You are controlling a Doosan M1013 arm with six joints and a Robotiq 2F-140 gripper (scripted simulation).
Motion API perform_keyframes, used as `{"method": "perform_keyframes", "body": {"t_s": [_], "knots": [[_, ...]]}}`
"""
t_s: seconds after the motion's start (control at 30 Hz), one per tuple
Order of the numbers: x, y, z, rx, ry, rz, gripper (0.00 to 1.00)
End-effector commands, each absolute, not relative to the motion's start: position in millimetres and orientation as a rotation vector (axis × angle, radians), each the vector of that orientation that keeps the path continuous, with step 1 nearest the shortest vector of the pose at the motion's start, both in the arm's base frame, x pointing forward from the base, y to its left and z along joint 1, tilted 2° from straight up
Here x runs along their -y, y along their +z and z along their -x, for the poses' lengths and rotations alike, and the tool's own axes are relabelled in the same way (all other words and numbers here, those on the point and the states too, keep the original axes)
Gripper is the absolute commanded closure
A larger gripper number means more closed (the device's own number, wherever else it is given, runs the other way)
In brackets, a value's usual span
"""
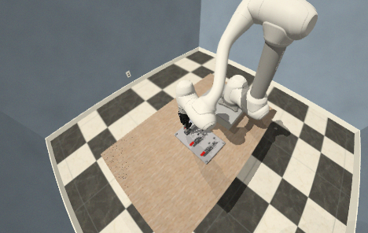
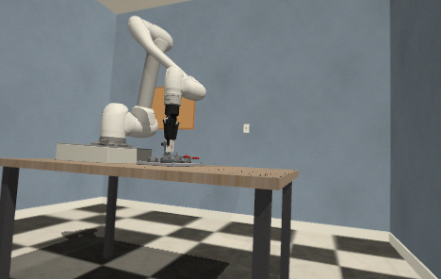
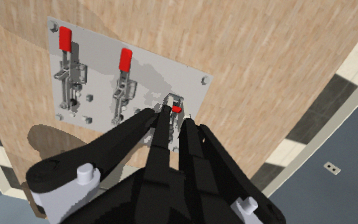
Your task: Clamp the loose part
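The grey fixture plate (image 1: 218, 146) (image 2: 186, 163) (image 3: 190, 82) lies on the wooden table and carries three toggle clamps. Two clamps have their red handles (image 3: 65, 38) (image 3: 125, 58) (image 1: 192, 143) (image 1: 204, 153) lying flat, pointing away from their nests. The third clamp's red handle (image 3: 176, 108) stands up at the plate's right end in the wrist view. My gripper (image 3: 175, 105) (image 1: 185, 125) (image 2: 169, 150) points straight down over this third clamp. Its fingers are nearly closed, with the tips right at the handle. I cannot make out the loose part; the fingers hide that nest.
The robot's grey base block (image 2: 100, 153) (image 1: 229, 116) stands on the table just behind the plate. The table's far edge (image 2: 255, 181) lies well beyond the plate. A speckled patch (image 1: 119, 161) marks the table end away from the robot.
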State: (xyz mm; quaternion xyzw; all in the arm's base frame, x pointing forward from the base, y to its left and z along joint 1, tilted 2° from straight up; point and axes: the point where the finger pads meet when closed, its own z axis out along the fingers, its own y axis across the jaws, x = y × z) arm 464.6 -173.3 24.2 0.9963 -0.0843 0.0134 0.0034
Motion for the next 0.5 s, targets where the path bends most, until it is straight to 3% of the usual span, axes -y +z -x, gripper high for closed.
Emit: {"method": "perform_keyframes", "body": {"t_s": [0.0,0.47], "knots": [[173.7,24.3,-467.2,0.264,0.044,-3.123,0.9],[175.7,22.2,-478.6,0.264,0.044,-3.123,0.9]]}}
